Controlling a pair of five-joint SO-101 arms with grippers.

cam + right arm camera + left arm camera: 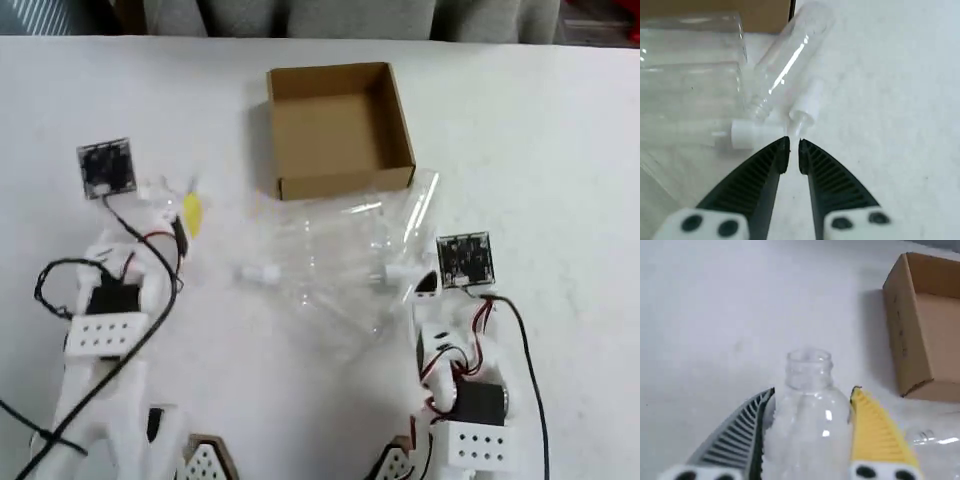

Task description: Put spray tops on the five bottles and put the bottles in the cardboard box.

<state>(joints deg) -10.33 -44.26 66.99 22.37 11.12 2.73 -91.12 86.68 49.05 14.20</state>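
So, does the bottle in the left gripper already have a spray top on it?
No, the bottle held in the left gripper shows a bare, open threaded neck with nothing fitted on it.

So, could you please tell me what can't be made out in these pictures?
High view: the clear bottles overlap in a pile, so their number is unclear.
Left wrist view: the held bottle is cut off by the bottom edge, flanked by the left gripper.
High view: the white spray tops blur into the white table; count unclear.
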